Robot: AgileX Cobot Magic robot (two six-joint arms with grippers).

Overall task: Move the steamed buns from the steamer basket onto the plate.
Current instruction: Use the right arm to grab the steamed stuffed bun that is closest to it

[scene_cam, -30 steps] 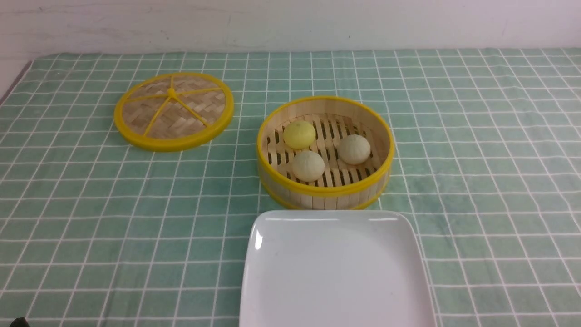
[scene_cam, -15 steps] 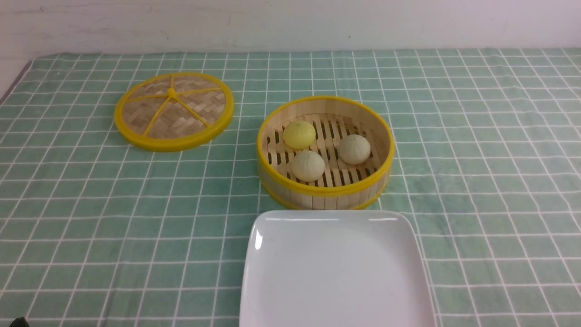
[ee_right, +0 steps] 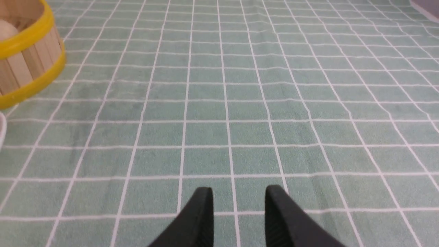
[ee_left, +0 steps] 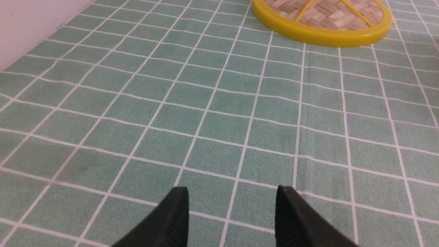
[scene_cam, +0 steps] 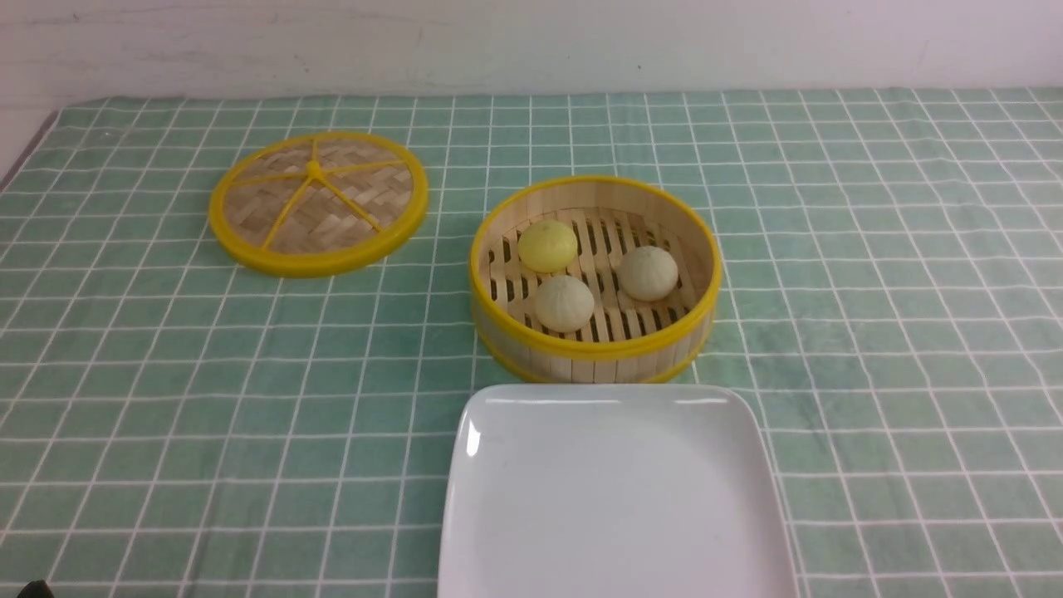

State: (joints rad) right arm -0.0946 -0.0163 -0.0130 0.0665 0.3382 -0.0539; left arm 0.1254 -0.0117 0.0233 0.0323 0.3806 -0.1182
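The steamer basket (scene_cam: 595, 359) stands mid-table with three steamed buns on its slats: a pale yellow one (scene_cam: 548, 246) at the back left, a cream one (scene_cam: 564, 303) in front and a cream one (scene_cam: 648, 273) on the right. The white plate (scene_cam: 614, 498) lies just in front of the basket. Both arms are out of the front view. My left gripper (ee_left: 232, 192) is open and empty over bare cloth. My right gripper (ee_right: 239, 192) is open and empty over cloth; the basket's wall (ee_right: 31, 65) shows at that view's edge, with a bun (ee_right: 6, 30) just visible inside.
The flat woven yellow-rimmed lid (scene_cam: 318, 202) lies on the cloth at the back left, also in the left wrist view (ee_left: 322, 19). A green checked cloth (scene_cam: 872, 291) covers the table. A pale wall runs along the back. The table's left edge shows at the far left.
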